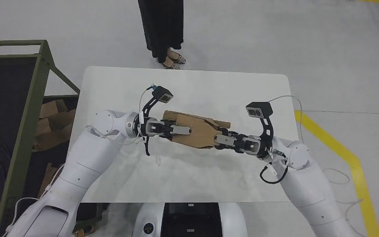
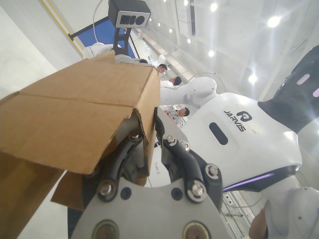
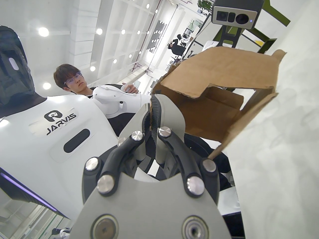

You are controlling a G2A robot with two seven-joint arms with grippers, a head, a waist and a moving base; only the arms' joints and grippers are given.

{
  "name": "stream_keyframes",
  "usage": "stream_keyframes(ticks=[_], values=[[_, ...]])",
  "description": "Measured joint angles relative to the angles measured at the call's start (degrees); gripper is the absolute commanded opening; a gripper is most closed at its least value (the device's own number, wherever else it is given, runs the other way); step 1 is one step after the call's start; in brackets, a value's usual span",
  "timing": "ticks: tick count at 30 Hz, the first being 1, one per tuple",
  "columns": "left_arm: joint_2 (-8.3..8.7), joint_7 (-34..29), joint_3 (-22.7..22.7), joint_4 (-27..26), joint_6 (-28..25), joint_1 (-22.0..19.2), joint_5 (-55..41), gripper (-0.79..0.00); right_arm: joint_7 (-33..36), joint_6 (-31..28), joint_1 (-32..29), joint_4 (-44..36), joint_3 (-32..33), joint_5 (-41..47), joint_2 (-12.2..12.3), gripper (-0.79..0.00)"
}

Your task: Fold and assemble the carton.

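1. White table (image 1: 177, 172) below. The carton (image 1: 192, 127) hangs over its middle between both arms, part-opened into a tube with its flaps loose.
2. Left gripper (image 1: 179, 128): jaws closed on a carton wall edge, and the pinch sits right by a ragged corner. Risk: the board tears or creases there if the arms pull apart or twist.
3. Right gripper (image 1: 220, 140): jaws closed on a thin edge at the carton's opposite end, and the bite looks shallow. Risk: the edge slides out under any sideways load, since there is little board between the fingers.
4. Both pinches are on single walls, and nothing supports the body. Risk: an uneven push from the two ends skews the tube, so it collapses flat instead of squaring up.
5. In the right wrist view, a loose end flap juts out well above the table. Risk: if the carton is lowered, the flap catches on the surface and bends the wrong way or blocks the fold.
6. If one pinch lets go, the carton swings from the other, likely ripping that edge or dropping onto the table out of pose.
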Motion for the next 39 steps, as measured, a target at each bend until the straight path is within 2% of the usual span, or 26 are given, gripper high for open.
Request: stream_keyframes(ticks=[4,11,23,39], values=[[0.30,0.40,0.33,-0.11,-0.40,-0.09,-0.13,-0.751,-0.21,0.02,-0.01,-0.01,0.25,-0.07,0.03,-0.539],[0.76,1.12,0.91,-0.15,-1.12,-0.20,-0.23,-0.785,-0.37,-0.20,-0.73,-1.30,1.25,0.11,0.23,-0.453],[1.41,2.03,2.63,0.17,-2.03,-0.74,-0.11,-0.785,-0.92,-1.06,-2.55,-6.74,2.56,-0.93,0.54,-0.437],[1.94,2.65,5.57,0.39,-2.64,-1.92,-0.61,-0.785,-9.92,0.12,-1.65,-12.28,1.24,-15.38,0.23,-0.440]])
